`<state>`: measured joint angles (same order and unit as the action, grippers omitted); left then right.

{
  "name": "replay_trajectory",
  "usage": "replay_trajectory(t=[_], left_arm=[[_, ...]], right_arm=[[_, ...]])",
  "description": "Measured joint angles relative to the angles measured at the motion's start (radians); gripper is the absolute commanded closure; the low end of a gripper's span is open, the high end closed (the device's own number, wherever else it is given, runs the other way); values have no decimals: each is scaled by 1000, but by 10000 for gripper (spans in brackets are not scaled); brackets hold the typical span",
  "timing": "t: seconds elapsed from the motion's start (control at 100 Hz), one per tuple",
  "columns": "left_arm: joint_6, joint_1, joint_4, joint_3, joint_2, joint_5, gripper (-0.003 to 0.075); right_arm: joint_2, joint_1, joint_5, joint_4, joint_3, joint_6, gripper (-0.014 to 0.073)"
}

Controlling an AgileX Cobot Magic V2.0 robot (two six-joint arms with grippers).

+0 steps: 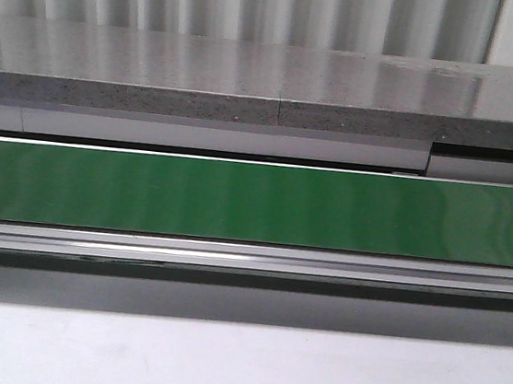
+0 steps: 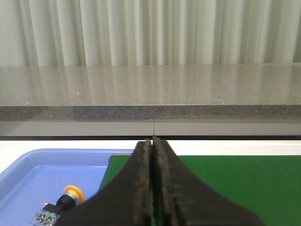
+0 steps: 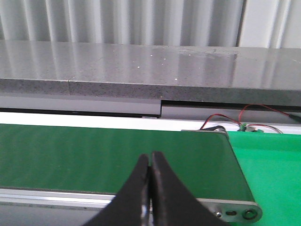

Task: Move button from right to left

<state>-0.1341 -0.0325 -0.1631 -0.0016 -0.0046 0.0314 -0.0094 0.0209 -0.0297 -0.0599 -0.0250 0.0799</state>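
From the front camera I see only the long green conveyor belt [image 1: 255, 201] running left to right across the scene, its pale metal side rail [image 1: 249, 258] along the near edge and a grey speckled stone counter [image 1: 269, 82] beyond it, backed by a white pleated curtain [image 1: 241, 0]. Neither arm shows in that view.

On my left wrist camera the left gripper [image 2: 153, 141] has its black fingers pressed flat together, nothing between them. It sits over the left end of the belt. Just left of the belt lies a light blue plastic tray [image 2: 28, 174], and in it rests the small push-button with a yellow-orange mushroom cap, black collar and clear contact block [image 2: 60, 205], tipped on its side on the tray floor, near the tray's belt-side wall. The gripper is close to it but not touching it.

On my right wrist camera the right gripper [image 3: 150, 155] is likewise closed tight, fingertips meeting, empty. It hangs above the near rail at the belt's right end, where the roller end cap [image 3: 248, 215] shows. Further right is a bright green flat surface [image 3: 273, 169], and thin red and black wires [image 3: 230, 120] run along the far side under the counter.
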Motion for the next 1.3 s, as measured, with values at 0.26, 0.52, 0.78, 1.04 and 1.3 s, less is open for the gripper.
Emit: replay_trajectory(t=[0.26, 0.52, 0.78, 1.04, 1.3], left_arm=[[0, 0, 0, 0, 0, 1, 740], [0, 0, 0, 0, 0, 1, 740], [0, 0, 0, 0, 0, 1, 740], [0, 0, 0, 0, 0, 1, 740], [0, 0, 0, 0, 0, 1, 740]], right_arm=[[-2, -67, 0, 0, -2, 2, 662], [-2, -69, 0, 0, -2, 2, 662], [-2, -69, 0, 0, -2, 2, 662], [-2, -69, 0, 0, -2, 2, 662], [-2, -69, 0, 0, -2, 2, 662]])
